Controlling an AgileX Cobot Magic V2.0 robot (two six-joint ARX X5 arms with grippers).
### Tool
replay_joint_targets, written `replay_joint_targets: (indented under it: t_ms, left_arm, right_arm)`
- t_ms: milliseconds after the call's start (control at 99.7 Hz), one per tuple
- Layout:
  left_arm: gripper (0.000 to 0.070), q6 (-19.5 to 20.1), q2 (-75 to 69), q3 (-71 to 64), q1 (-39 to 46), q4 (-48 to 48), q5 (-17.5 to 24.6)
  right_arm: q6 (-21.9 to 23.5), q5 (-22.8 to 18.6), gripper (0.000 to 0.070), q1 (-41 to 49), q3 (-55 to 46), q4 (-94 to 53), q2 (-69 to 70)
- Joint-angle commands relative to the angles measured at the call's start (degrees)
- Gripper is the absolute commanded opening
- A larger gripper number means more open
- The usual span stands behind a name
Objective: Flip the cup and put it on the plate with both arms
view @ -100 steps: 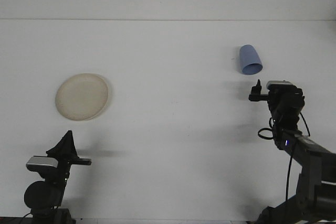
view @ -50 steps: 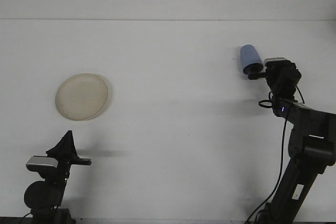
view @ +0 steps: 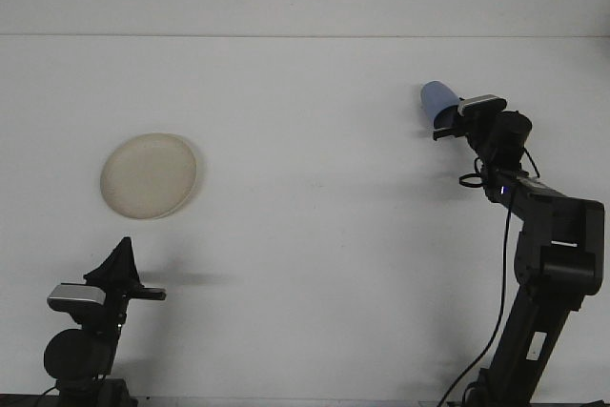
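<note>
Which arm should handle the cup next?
Right. Its gripper is already at the cup, far right of the table. The left gripper sits low near the front edge, close to the plate.

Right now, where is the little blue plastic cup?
In the front view, the blue plastic cup is far back on the right side of the white table, right at the right gripper, far from the round beige plate.
</note>
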Motion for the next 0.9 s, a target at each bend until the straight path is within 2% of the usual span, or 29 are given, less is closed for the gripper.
replay_joint_targets:
  t_ms: [0, 291, 551, 722, 892]
  left_arm:
    - [0.0013, -0.1, 0.0, -1.2, 0.0, 0.6, -0.2]
    - [0.0014, -0.1, 0.0, -1.2, 0.0, 0.6, -0.2]
    - [0.0014, -0.1, 0.0, -1.2, 0.0, 0.6, -0.2]
    - [0.0013, -0.1, 0.0, -1.2, 0.0, 0.6, -0.2]
    - [0.0014, -0.1, 0.0, -1.2, 0.0, 0.6, -0.2]
  right_arm:
    - [3.2, -0.2, 0.0001, -0.1, 0.9, 0.3, 0.4]
    - [11.1, -1.4, 0.0001, -0.5, 0.9, -6.6, -11.6]
    - [20.0, -2.3, 0.0001, 0.3, 0.9, -30.5, -30.6]
    - [18.7, -7.9, 0.0001, 3.1, 0.9, -49.4, -40.8]
    - [14.0, -8.5, 0.0001, 9.8, 0.9, -65.2, -47.8]
